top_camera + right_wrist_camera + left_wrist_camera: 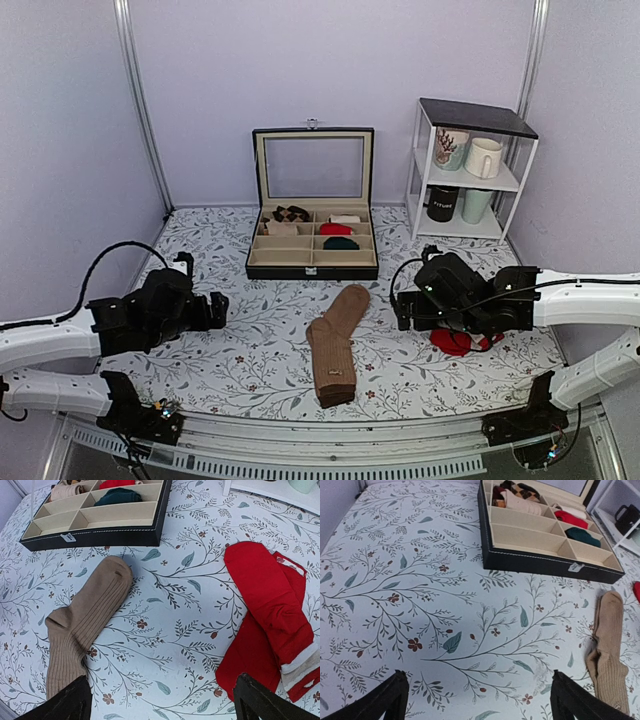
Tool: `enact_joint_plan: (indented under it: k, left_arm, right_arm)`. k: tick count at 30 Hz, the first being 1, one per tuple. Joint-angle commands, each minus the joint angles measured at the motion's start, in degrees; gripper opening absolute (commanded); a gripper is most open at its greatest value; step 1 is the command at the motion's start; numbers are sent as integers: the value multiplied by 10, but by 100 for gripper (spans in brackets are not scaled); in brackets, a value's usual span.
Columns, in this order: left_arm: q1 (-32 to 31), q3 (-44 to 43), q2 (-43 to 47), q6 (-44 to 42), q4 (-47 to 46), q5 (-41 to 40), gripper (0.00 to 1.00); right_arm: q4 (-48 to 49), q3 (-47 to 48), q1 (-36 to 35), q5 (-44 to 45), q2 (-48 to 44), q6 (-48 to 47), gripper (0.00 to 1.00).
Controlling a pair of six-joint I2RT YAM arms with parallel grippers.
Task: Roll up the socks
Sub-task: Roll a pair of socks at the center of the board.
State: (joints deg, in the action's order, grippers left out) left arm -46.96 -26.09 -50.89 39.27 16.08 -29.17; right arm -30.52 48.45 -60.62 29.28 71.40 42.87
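Note:
The tan-brown ribbed socks (336, 343) lie flat and long, stacked, in the middle of the floral cloth; they also show at the right edge of the left wrist view (609, 652) and at the left of the right wrist view (82, 625). My left gripper (218, 305) hovers to their left, open, with only cloth between its fingers (479, 700). My right gripper (400, 305) hovers to their right, open and empty (161, 702), between the tan socks and a red pair.
Red socks with a white tag (272, 615) lie at the right, under my right arm. An open black divided box (313, 245) holding small rolls stands behind the socks. A white shelf with mugs (468, 170) stands at back right.

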Motion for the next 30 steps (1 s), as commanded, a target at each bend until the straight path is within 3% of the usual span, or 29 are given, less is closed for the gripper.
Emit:
enact_joint_plan:
  k: [1,10,17,22,30]
  left_arm:
    - [8,-40,-21,14,42,-50,100]
    - [6,-32,-3,-20,27,-73,100]
    - [8,5,24,-97,-42,-3,99]
    - [-4,43,64,-137,-127,101,99]
    - [-50,128,119,-132,-209,171,99]
  right_arm:
    - [5,5,2,16,-18,-11,100]
    - [144,-91,2,-61,-62,-79,100]
    - [357,-187,0,-183,-70,-224,100]
    - [549,-263,-42,-315,-15,-316,100]
    - [627,-228,-122,-355,111,-441,92]
